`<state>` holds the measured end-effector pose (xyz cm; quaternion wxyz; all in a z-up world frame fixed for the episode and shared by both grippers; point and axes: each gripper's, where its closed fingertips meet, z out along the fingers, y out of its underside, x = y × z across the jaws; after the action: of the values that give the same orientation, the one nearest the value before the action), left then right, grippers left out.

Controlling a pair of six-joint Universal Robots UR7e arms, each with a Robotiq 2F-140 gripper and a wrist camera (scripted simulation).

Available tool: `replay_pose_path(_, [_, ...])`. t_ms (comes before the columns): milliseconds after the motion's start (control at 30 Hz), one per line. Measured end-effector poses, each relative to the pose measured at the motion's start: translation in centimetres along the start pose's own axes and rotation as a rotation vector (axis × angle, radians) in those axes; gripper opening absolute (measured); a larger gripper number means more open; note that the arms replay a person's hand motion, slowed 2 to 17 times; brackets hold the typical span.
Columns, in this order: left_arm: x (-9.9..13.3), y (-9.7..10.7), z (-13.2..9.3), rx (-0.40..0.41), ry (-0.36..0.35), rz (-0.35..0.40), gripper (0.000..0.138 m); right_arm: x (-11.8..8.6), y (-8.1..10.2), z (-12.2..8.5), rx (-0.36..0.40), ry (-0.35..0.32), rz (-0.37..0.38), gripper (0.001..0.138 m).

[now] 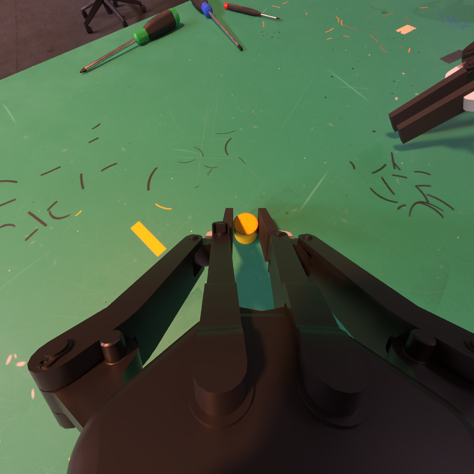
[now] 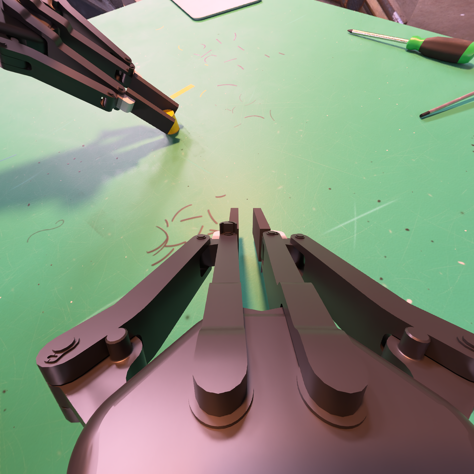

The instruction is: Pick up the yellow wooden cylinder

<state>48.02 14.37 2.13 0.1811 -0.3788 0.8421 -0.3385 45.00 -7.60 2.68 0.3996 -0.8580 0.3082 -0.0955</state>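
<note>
Item: my left pincer, jaws narrowed round the yellow wooden cylinder, pads flush or nearly so on both flanks; firm clamp, can't tell.
Cyl.: upright on green tabletop, base down, not yet lifted.
Done: approach, straddle. Left: squeeze, raise.
Look: short, stubby, flat speckled top, half shaded.
My right pincer: near-closed, empty, off at 2 o'clock.

The left gripper has its fingers closed against the upright yellow wooden cylinder on the green table; a green-handled screwdriver lies far off
</note>
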Motion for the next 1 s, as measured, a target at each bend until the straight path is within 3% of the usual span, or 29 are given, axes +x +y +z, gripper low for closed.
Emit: replay_pose_path(1000, [0.51,-0.62,-0.15,0.034,0.014,0.025,0.026,-0.26,-0.5,-0.28,0.024,0.002,-0.005,0.015])
